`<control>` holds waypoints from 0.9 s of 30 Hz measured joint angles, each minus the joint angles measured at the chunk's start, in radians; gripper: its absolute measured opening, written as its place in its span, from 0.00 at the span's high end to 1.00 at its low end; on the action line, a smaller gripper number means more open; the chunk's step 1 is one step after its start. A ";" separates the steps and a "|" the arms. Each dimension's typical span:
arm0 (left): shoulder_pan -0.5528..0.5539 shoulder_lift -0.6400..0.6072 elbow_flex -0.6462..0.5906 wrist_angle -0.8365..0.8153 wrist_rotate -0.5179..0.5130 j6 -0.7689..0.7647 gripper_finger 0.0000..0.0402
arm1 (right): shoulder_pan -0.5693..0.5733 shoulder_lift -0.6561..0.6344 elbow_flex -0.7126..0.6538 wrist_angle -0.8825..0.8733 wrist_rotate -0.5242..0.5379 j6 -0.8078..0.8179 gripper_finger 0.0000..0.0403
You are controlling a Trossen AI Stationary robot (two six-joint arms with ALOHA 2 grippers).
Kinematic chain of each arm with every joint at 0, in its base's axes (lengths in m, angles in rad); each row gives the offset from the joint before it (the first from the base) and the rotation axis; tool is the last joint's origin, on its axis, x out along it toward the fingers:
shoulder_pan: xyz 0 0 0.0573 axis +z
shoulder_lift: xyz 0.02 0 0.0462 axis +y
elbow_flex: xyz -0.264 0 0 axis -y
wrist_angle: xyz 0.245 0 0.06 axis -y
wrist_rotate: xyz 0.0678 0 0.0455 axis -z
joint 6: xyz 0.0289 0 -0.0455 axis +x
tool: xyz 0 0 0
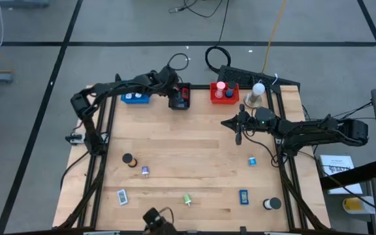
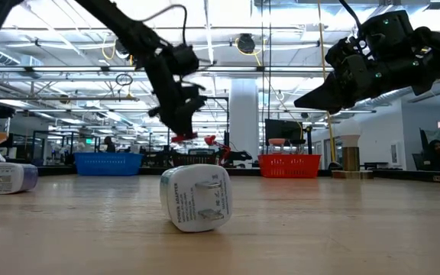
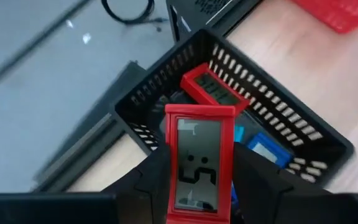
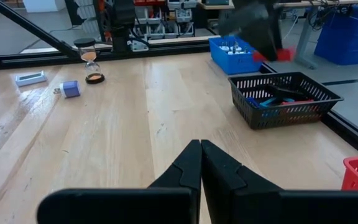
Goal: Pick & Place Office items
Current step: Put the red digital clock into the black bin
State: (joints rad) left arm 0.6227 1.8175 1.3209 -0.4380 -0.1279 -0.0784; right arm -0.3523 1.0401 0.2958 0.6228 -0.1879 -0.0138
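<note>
You're holding a red timer (image 3: 201,163) between the left fingers (image 3: 148,180), which are part-way closed on its two long edges, display facing out. It's hanging right above the black basket (image 1: 179,98), which is sitting at the far edge of the surface (image 1: 188,153), between the blue basket (image 1: 135,98) and the red basket (image 1: 224,93). Inside the black basket a second red timer (image 3: 213,92) and some blue flat pieces (image 3: 267,149) are already lying.

The timer is looking like a stiff, light plastic slab with smooth sides, so it's probably slippery; gripping it across the narrow width, as you are, is the sensible hold. I'd be lowering it before letting go, since the screen may not like a drop onto the other timer.

The right fingers (image 4: 201,163) are pressed fully together, carrying nothing, hovering above the surface to the right of the black basket.

Other small items, including a white plug adapter (image 2: 196,197), are waiting on the near half of the surface, well apart from the black basket.
</note>
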 joint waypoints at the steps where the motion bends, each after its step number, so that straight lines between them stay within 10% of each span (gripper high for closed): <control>1: 0.011 0.016 0.000 0.014 0.018 -0.025 0.65 | 0.000 0.000 0.000 0.000 0.000 -0.002 1.00; 27: 0.093 0.173 0.097 0.069 0.127 -0.409 0.63 | 0.000 0.000 0.000 0.000 0.000 -0.005 1.00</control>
State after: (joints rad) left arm 0.7158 1.9903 1.4179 -0.3691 -0.0008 -0.4875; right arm -0.3519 1.0401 0.2958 0.6228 -0.1882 -0.0193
